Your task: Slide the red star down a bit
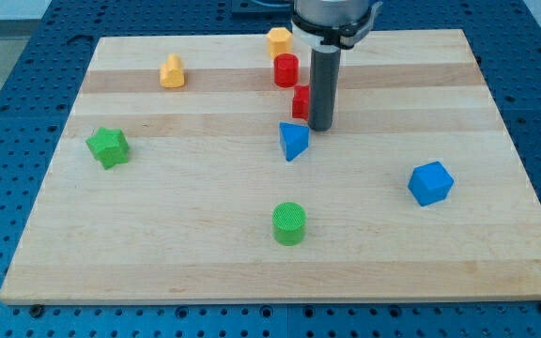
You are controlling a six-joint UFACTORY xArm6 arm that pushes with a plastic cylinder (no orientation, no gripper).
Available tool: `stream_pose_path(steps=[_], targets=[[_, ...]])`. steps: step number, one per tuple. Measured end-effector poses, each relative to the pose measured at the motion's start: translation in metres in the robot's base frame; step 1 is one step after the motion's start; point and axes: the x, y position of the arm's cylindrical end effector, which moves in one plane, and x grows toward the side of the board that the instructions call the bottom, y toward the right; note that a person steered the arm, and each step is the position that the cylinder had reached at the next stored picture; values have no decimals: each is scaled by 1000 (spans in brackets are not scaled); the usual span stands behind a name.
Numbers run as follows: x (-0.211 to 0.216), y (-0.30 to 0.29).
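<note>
The red star (301, 101) lies near the board's top middle, mostly hidden behind the rod, with only its left part showing. My tip (321, 128) rests on the board right beside the star, at its lower right. A red cylinder (285, 70) stands just above the star. A blue triangular block (293, 141) lies just below and to the left of my tip.
A yellow-orange hexagonal block (279, 41) sits at the top edge above the red cylinder. A yellow block (172, 71) is at upper left, a green star (108, 146) at left, a green cylinder (289, 223) at bottom middle, a blue cube (430, 183) at right. The wooden board (440, 263) lies on a blue perforated table.
</note>
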Motion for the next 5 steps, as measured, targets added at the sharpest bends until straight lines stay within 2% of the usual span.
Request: stream_pose_path(steps=[3,5], targets=[[-25,2],[-78,25]])
